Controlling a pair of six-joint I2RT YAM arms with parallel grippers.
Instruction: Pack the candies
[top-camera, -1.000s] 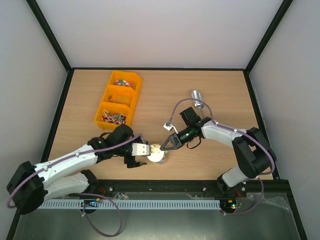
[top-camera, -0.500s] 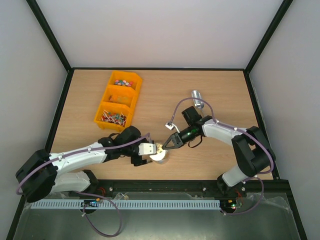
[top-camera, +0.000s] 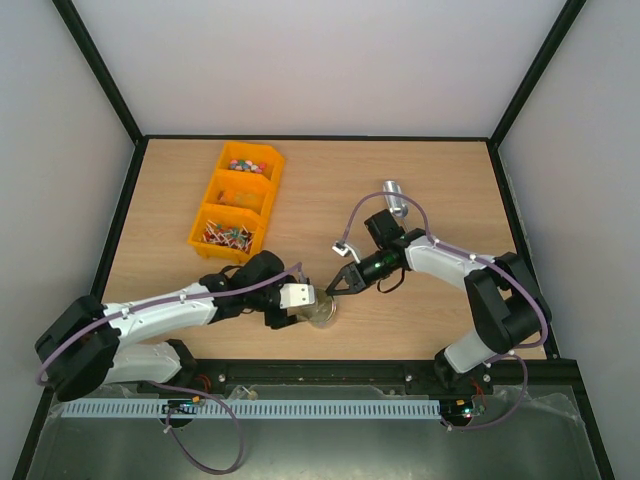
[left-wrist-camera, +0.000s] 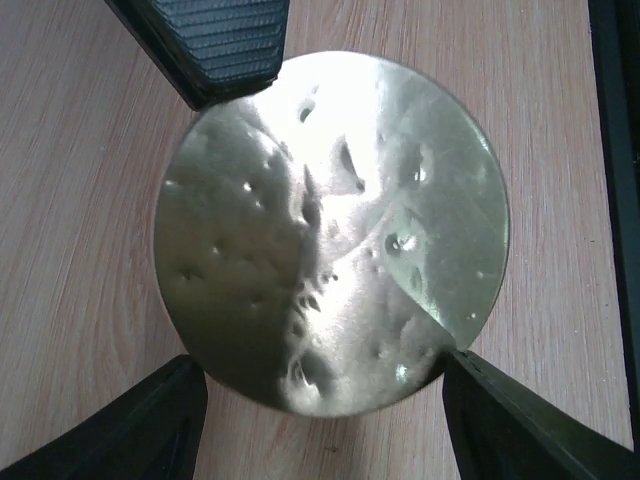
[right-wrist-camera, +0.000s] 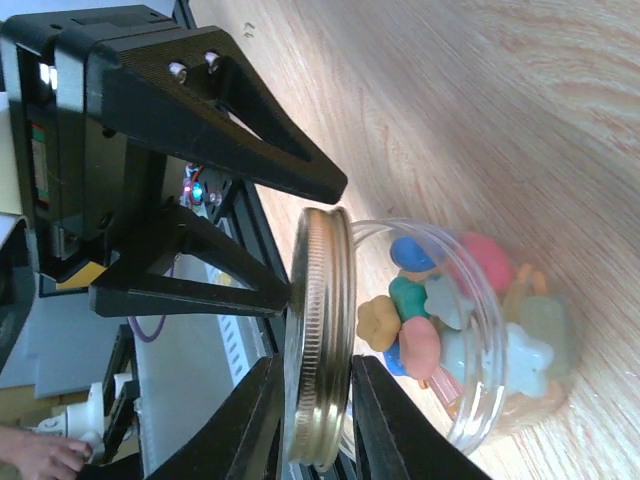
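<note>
A clear glass jar (right-wrist-camera: 480, 330) stands on the table near the front, with pink, blue, green and yellow candies (right-wrist-camera: 420, 340) inside. A gold lid (left-wrist-camera: 330, 230) sits on its mouth. My left gripper (left-wrist-camera: 320, 365) reaches down over the lid, one finger against each side of its near rim. My right gripper (right-wrist-camera: 320, 420) pinches the lid's edge from the opposite side, its fingers against the top and the underside. In the top view both grippers, left (top-camera: 305, 300) and right (top-camera: 333, 287), meet at the jar (top-camera: 322, 312). More candies (top-camera: 245, 165) lie in the bin's far compartment.
An orange three-compartment bin (top-camera: 262, 205) stands at the back left, with thin red-and-white sticks (top-camera: 228, 236) in its near compartment. A small silver cylinder (top-camera: 393, 195) lies behind the right arm. The table's front edge is just below the jar.
My left gripper has slid right onto the jar and its jaws have narrowed around the lid. The right gripper has stayed at the lid's edge.
</note>
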